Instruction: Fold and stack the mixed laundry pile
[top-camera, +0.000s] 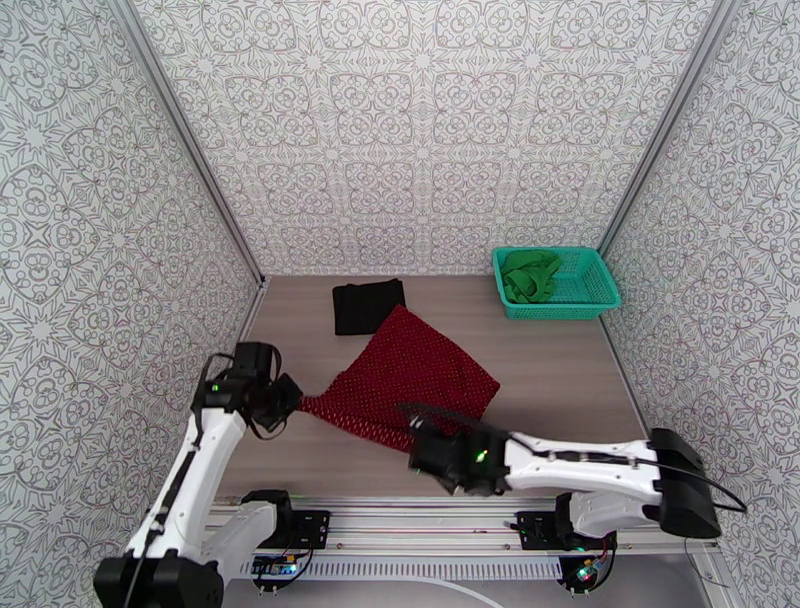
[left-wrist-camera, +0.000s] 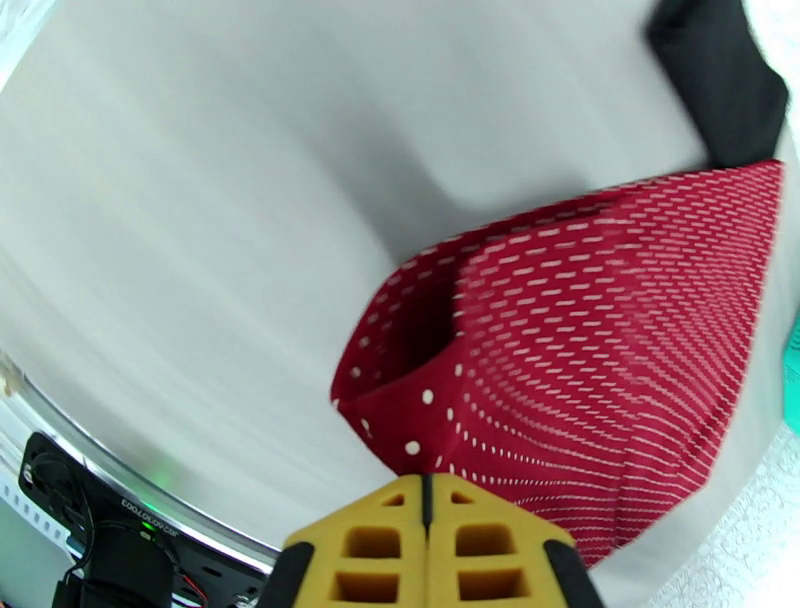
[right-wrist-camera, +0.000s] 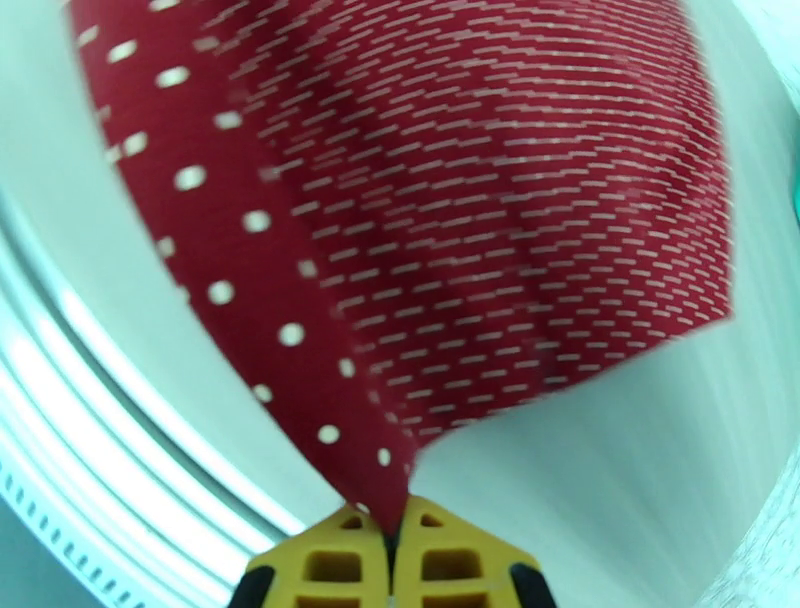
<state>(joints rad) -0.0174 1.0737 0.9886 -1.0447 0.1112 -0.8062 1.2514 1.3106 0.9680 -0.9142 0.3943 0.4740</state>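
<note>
left fingers (left-wrist-camera: 441, 503) pinched tight on left corner of dark red dotted garment (top-camera: 415, 370); right fingers (right-wrist-camera: 406, 532) clamped on near corner. Cloth spread mid-tabletop (top-camera: 560, 375), partly lifted. black garment (top-camera: 368, 306) behind; green garment (top-camera: 530, 274) in basket (top-camera: 598, 297).

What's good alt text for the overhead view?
The left end effector and right end effector each pinch a corner of the dotted red cloth. Beyond lie a black cloth and a green garment in a teal basket.
</note>
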